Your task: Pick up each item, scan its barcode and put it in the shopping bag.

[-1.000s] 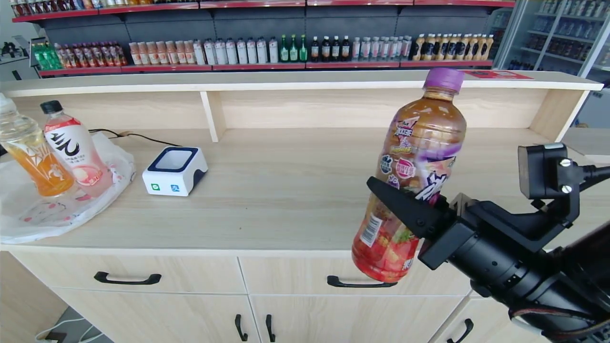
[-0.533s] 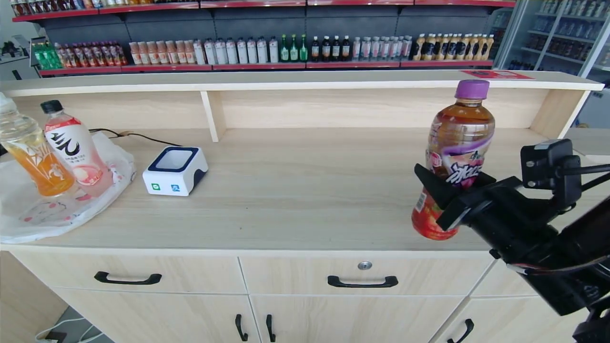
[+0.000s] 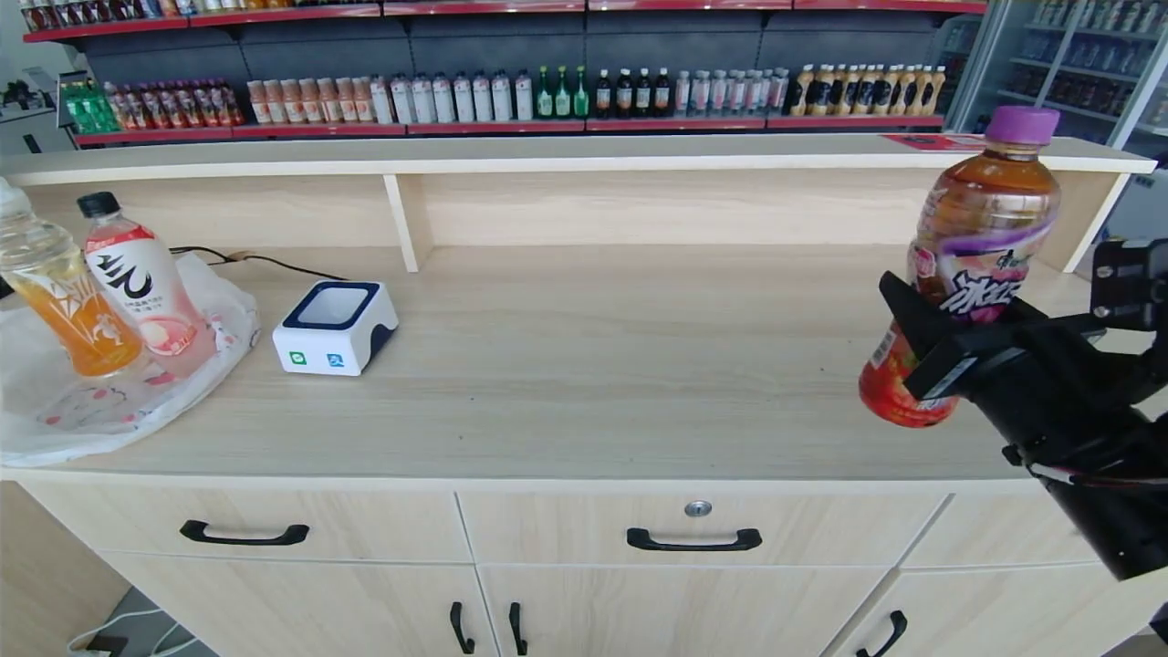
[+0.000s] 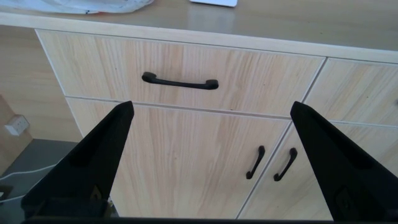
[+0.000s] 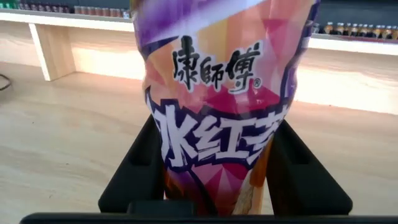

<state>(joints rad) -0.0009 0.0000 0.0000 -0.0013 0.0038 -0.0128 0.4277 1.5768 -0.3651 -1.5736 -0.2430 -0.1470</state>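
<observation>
Right pincer clamps tea bottle (purple cap) above counter; left pincer apart.

bottle label, large white characters, barcode

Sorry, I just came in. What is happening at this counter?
The robot's right gripper is shut on a purple-capped bottle, held nearly upright above the right end of the counter. The scanner sits toward the left, beside the shopping bag, where an orange bottle and a pink bottle stand. The left gripper hangs open before the drawers.
</observation>
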